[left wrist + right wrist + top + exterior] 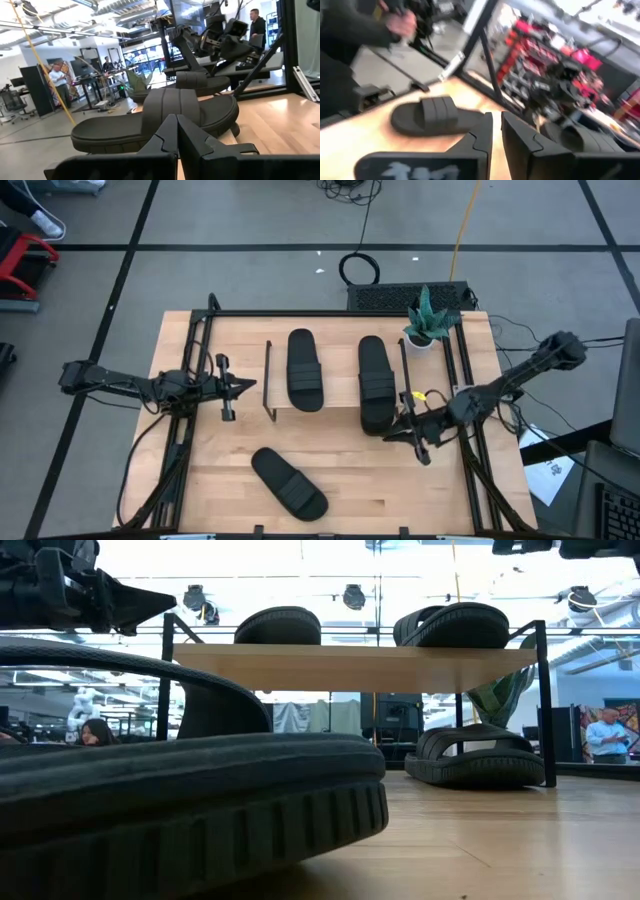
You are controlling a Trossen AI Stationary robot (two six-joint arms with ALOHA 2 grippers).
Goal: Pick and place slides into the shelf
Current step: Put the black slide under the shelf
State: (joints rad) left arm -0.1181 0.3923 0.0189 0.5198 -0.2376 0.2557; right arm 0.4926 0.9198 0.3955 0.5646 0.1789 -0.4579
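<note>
The shelf stands mid-table, its plank top also in the low view. Two black slides lie soles down on its top, one at the left and one at the right. A third slide lies on the table under the shelf's right end. A fourth slide lies on the table near the front edge. My left gripper hovers left of the shelf, shut and empty. My right gripper hovers at the shelf's near right corner, its fingers a narrow gap apart, holding nothing.
A small potted plant stands at the far right behind the shelf. Black rails run along the table's left and right sides. Bare wood lies between the shelf and the front edge. People stand in the room beyond the table.
</note>
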